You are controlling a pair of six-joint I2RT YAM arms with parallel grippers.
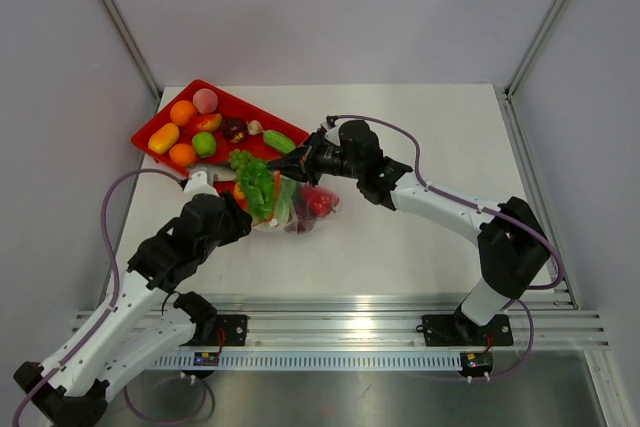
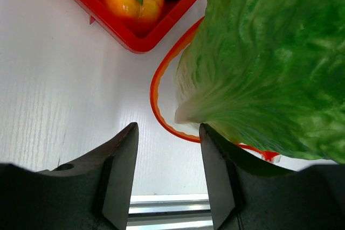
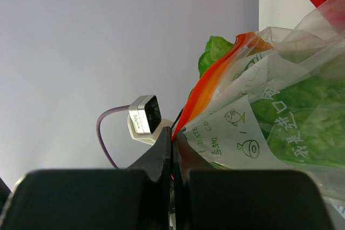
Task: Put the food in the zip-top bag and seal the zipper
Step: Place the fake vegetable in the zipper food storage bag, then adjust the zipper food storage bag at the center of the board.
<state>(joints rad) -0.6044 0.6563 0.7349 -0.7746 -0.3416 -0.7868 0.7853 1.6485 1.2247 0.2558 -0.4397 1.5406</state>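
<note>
The clear zip-top bag (image 1: 303,212) lies mid-table, mouth toward the tray. A leafy green cabbage (image 1: 256,185) sticks partly out of that mouth, and red food (image 1: 319,202) shows inside. My right gripper (image 1: 302,161) is shut on the bag's orange-red zipper (image 3: 207,92) at the mouth's far edge, holding it up. In the left wrist view the zipper (image 2: 156,100) curves as an open loop round the cabbage (image 2: 269,63). My left gripper (image 2: 168,127) is open with nothing between its fingers; the right finger lies beside the cabbage leaf. From above, the left gripper (image 1: 222,190) is at the bag's left side.
A red tray (image 1: 150,132) at the back left holds several toy fruits, among them an orange one (image 1: 182,112) and a green one (image 1: 204,143). Its near corner (image 2: 137,44) lies close in front of the left gripper. Aluminium rails run along the table's near edge.
</note>
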